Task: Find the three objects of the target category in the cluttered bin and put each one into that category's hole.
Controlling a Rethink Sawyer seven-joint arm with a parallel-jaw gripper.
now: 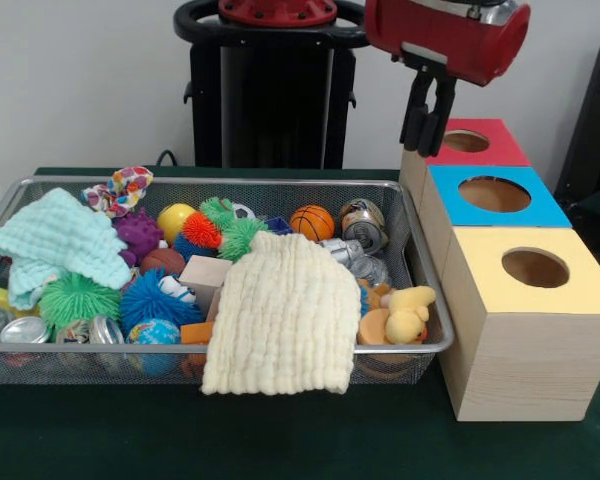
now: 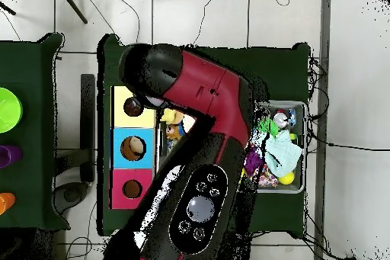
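While the gripper (image 1: 427,135) hangs above the bin-side edge of the yellow-topped box (image 1: 492,150), its dark fingers close together and apparently holding nothing, the wire-mesh bin (image 1: 420,270) lies lower and off to the picture's left in the front view. So any search means a sideways and downward reach. Which category is wanted I cannot tell. A cream knitted cloth (image 1: 280,315) covers much of the bin; the yellow and orange plush toys lie nearest the tool.
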